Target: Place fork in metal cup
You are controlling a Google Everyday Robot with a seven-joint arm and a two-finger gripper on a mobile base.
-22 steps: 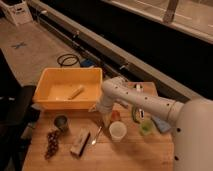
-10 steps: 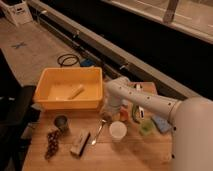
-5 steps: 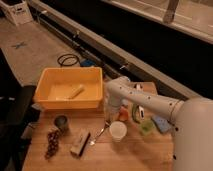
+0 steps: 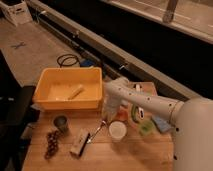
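Everything is lit dimly and warmly from above, and the background is left dark. The yellow tub [image 4: 50, 102] is lit brightest. The gripper [image 4: 109, 117], just by the tub's front right corner, is half-shadowed.

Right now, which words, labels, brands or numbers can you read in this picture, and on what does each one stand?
No text can be read.
The packet on the wooden table: print too blurred.
The white box on the floor: dark marks, unreadable.
The gripper, low above the fork beside the yellow bin: no label visible.
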